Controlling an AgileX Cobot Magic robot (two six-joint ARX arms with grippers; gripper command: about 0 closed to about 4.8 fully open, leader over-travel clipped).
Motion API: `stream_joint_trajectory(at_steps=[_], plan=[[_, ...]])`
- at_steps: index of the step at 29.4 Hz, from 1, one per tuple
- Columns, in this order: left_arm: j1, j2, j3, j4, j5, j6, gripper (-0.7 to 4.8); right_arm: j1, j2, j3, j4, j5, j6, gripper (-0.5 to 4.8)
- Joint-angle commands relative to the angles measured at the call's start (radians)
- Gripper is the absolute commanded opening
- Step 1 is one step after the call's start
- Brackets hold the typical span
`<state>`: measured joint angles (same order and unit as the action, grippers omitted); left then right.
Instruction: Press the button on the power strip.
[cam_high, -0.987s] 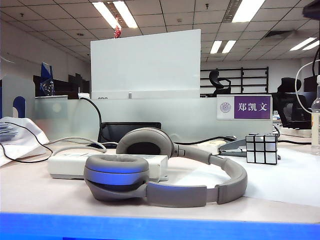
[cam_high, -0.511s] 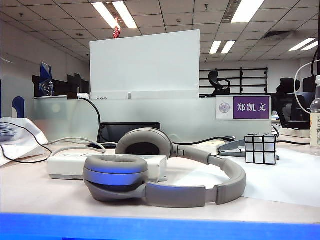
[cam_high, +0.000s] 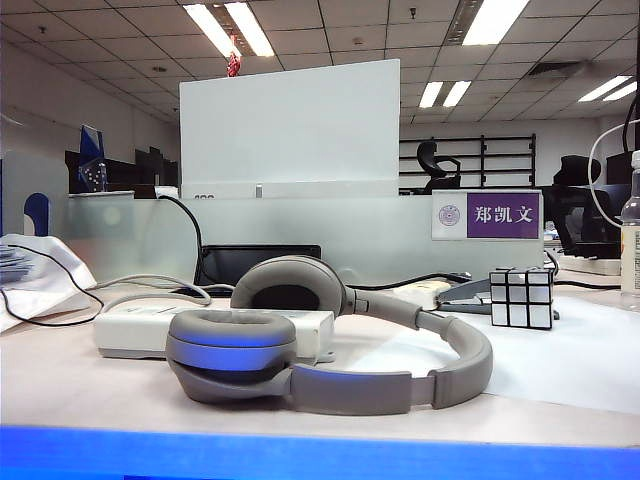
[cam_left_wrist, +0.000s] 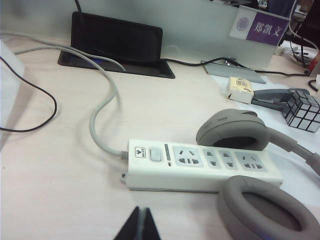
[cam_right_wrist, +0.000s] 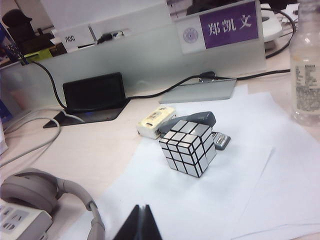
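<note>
1. Power strip (cam_left_wrist: 200, 165): off-white, lying flat on the pale worktop (cam_left_wrist: 60, 175); pale grey cable (cam_left_wrist: 102, 100) leaves one end and curves away toward a black cable box (cam_left_wrist: 117, 42); a rectangular button (cam_left_wrist: 156, 154) sits near the cable end, followed by four socket groups
2. Headphones (cam_left_wrist: 250, 165): grey over-ear; one cup rests against the far long side of the power strip, the other lies at its socket end, overlapping that corner; in the exterior view they stand in front of the strip (cam_high: 140, 330)
3. Left end effector (cam_left_wrist: 140, 225): dark fingertips pressed together with no gap, hovering above the bare worktop on the near side of the power strip, apart from it, roughly level with the button end
4. Right end effector (cam_right_wrist: 141, 224): fingertips together, empty, above white paper (cam_right_wrist: 225, 175), near a mirror cube (cam_right_wrist: 187, 147)
5. Mirror cube: silver, on the paper, with a grey stapler (cam_right_wrist: 200, 122) and a small cream box (cam_right_wrist: 156, 121) just behind it
6. Purple name plate (cam_right_wrist: 230, 25): on the frosted divider behind
7. Clear bottle (cam_right_wrist: 306, 65): upright on the worktop beside the paper
</note>
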<state>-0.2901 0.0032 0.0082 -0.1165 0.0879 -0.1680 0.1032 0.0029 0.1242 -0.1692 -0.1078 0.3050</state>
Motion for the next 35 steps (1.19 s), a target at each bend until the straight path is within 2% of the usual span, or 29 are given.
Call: stream_joint_trajectory(at_steps=[1, 6, 10, 14, 19, 26, 33, 34, 35], plan=[[0.0, -0.001, 0.001, 0.011, 0.006, 0.023, -0.05, 0.0, -0.001, 0.004, 0.013, -0.002, -0.004, 0.0], [0.0, -0.001, 0.001, 0.029, 0.005, 0.089, -0.05, 0.0, -0.001, 0.004, 0.016, -0.002, -0.037, 0.0], [0.0, -0.002, 0.001, 0.029, 0.002, 0.092, -0.05, -0.001, -0.001, 0.003, -0.017, 0.039, -0.109, 0.0], [0.0, -0.001, 0.001, 0.028, 0.002, 0.113, -0.05, 0.001, -0.001, -0.028, -0.065, 0.051, -0.107, 0.0], [0.0, -0.002, 0.001, 0.017, 0.002, 0.111, -0.05, 0.001, -0.001, -0.11, 0.04, 0.034, -0.1, 0.0], [0.0, -0.002, 0.001, 0.017, 0.003, 0.111, -0.05, 0.0, -0.002, -0.116, 0.174, 0.059, -0.122, 0.0], [0.006, -0.001, 0.002, 0.017, 0.003, 0.111, -0.05, 0.001, -0.002, -0.116, 0.14, 0.068, -0.122, 0.0], [0.02, -0.001, 0.002, 0.017, 0.007, 0.111, -0.05, 0.001, -0.002, -0.116, 0.138, 0.068, -0.122, 0.0], [0.072, -0.001, 0.002, 0.017, 0.037, 0.111, -0.05, 0.001, -0.002, -0.116, 0.138, 0.069, -0.122, 0.0]])
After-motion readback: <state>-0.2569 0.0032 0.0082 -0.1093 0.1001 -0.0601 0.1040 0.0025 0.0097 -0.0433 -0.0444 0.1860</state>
